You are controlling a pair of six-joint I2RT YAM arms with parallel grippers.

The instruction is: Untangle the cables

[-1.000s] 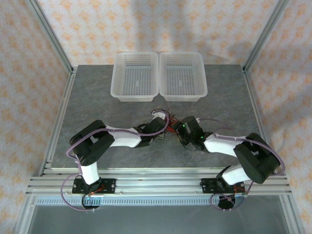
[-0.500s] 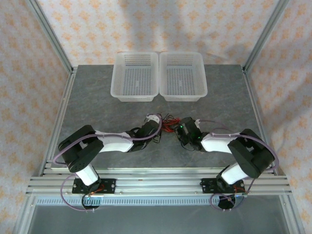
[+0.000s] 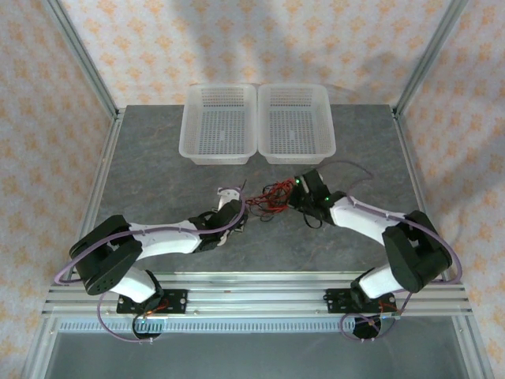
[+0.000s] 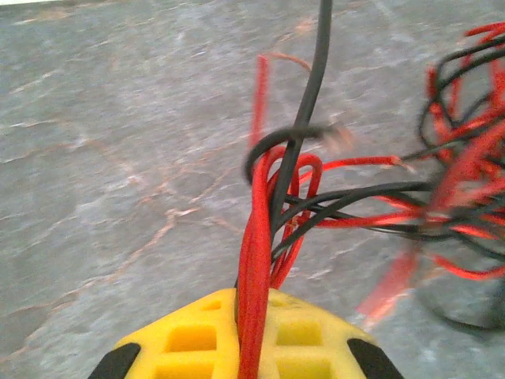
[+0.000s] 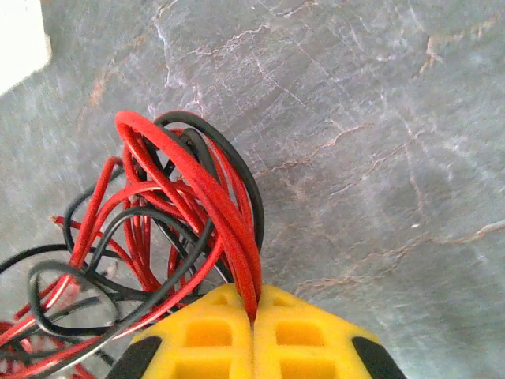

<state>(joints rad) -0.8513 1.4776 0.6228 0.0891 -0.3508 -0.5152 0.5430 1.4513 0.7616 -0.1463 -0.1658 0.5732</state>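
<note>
A tangle of thin red and black cables (image 3: 268, 197) lies stretched over the grey table between my two grippers. My left gripper (image 3: 239, 203) is at the tangle's left end. In the left wrist view its yellow fingers (image 4: 189, 339) are shut on a bundle of red cables (image 4: 256, 260), and the loops spread away to the right. My right gripper (image 3: 297, 192) is at the tangle's right end. In the right wrist view its yellow fingers (image 5: 316, 339) are shut on red cables (image 5: 211, 197), whose loops fan out to the left.
Two white mesh baskets, a left one (image 3: 218, 155) and a right one (image 3: 297, 155), stand side by side at the back of the table, just beyond the tangle. Metal frame posts rise at the table's corners. Bare grey table (image 3: 150, 181) lies to both sides.
Both grippers have closed on the cables and drawn apart: the left one moved left, the right one moved right and slightly back. The tangle now stretches between them.
</note>
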